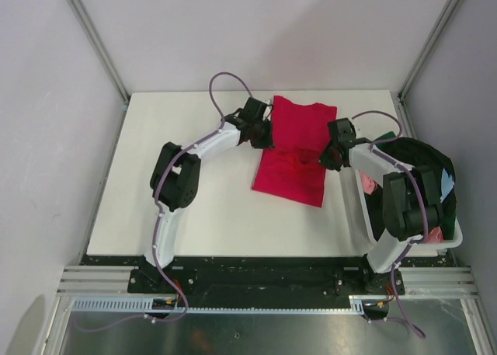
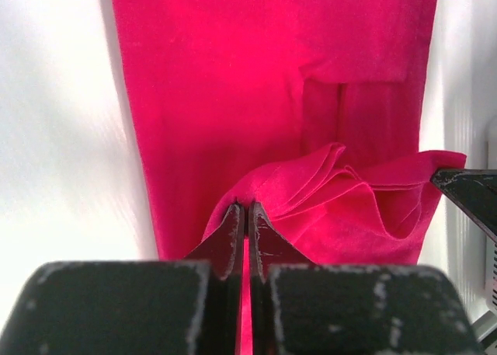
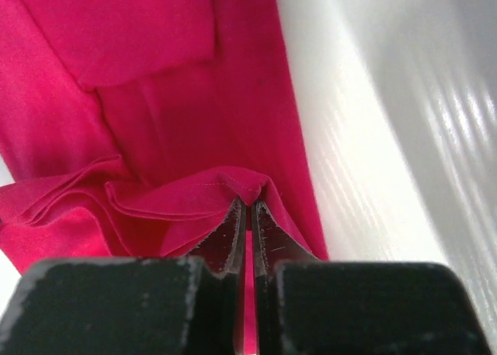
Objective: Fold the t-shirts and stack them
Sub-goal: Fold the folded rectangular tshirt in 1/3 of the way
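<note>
A bright red t-shirt (image 1: 299, 130) lies partly folded on the white table (image 1: 202, 207), its sides turned in. My left gripper (image 1: 266, 135) pinches the shirt's left edge and my right gripper (image 1: 329, 154) pinches its right edge, and a fold of cloth is raised between them. In the left wrist view the left gripper (image 2: 247, 209) is shut on a peak of the red t-shirt (image 2: 233, 83). The right wrist view shows the right gripper (image 3: 248, 204) shut on a hemmed fold of the red t-shirt (image 3: 155, 99). More t-shirts sit in the tub: black (image 1: 423, 157), pink (image 1: 370, 186), light blue (image 1: 448, 181).
A white plastic tub (image 1: 354, 215) stands at the table's right side, under the right arm. Grey walls and metal posts close in the table at the back and sides. The right gripper's finger (image 2: 466, 190) shows at the right edge of the left wrist view.
</note>
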Robot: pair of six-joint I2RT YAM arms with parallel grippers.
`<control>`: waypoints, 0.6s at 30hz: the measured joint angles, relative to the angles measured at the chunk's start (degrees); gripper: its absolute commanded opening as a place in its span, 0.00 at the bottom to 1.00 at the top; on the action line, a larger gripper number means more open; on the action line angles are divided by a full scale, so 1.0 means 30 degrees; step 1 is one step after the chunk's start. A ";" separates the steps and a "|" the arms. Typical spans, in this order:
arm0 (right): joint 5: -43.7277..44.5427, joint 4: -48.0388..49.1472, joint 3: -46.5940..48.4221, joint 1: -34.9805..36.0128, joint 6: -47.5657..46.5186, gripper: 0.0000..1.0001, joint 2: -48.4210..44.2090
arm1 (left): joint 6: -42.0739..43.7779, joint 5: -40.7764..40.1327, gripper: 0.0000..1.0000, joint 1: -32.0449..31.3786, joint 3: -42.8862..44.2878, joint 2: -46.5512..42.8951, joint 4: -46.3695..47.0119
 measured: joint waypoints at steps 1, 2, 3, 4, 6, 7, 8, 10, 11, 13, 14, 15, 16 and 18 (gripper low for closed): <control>-0.0087 0.0080 0.0044 -0.0153 -0.0087 0.00 0.0182 | -0.0007 0.0036 0.00 0.0015 0.0219 0.0211 0.0000; -0.0146 0.0131 0.0044 -0.0291 -0.0146 0.00 0.0335 | -0.0015 0.0102 0.00 0.0036 0.0357 0.0372 -0.0007; -0.0204 0.0153 0.0044 -0.0386 -0.0211 0.00 0.0444 | -0.0022 0.0131 0.00 0.0066 0.0459 0.0517 -0.0015; -0.0291 0.0160 0.0044 -0.0517 -0.0284 0.00 0.0561 | -0.0029 0.0146 0.00 0.0095 0.0532 0.0656 -0.0029; -0.0495 0.0197 0.0058 -0.0743 -0.0444 0.00 0.0765 | -0.0036 0.0248 0.00 0.0146 0.0729 0.0940 -0.0044; -0.0568 0.0219 0.0058 -0.0845 -0.0488 0.00 0.0838 | -0.0044 0.0270 0.00 0.0182 0.0831 0.1086 -0.0036; -0.0627 0.0262 0.0058 -0.0933 -0.0554 0.00 0.0882 | -0.0058 0.0270 0.00 0.0211 0.0925 0.1209 -0.0051; -0.0729 0.0350 0.0087 -0.1071 -0.0685 0.00 0.0947 | -0.0124 0.0277 0.00 0.0277 0.1064 0.1406 -0.0044; -0.0765 0.0372 0.0131 -0.1129 -0.0758 0.00 0.0976 | -0.0160 0.0277 0.00 0.0313 0.1100 0.1464 -0.0044; -0.0816 0.0444 0.0262 -0.1202 -0.0838 0.00 0.1013 | -0.0175 0.0277 0.00 0.0386 0.1115 0.1501 -0.0066; -0.0874 0.0474 0.0335 -0.1239 -0.0882 0.00 0.1013 | -0.0175 0.0270 0.00 0.0415 0.1129 0.1501 -0.0073; -0.0911 0.0539 0.0386 -0.1253 -0.0911 0.00 0.1013 | -0.0182 0.0270 0.00 0.0459 0.1166 0.1501 -0.0073; -0.0940 0.0590 0.0466 -0.1268 -0.0940 0.00 0.1013 | -0.0175 0.0270 0.00 0.0503 0.1217 0.1501 -0.0073; -0.1005 0.0656 0.0612 -0.1297 -0.0976 0.00 0.1049 | -0.0175 0.0262 0.00 0.0576 0.1341 0.1501 -0.0095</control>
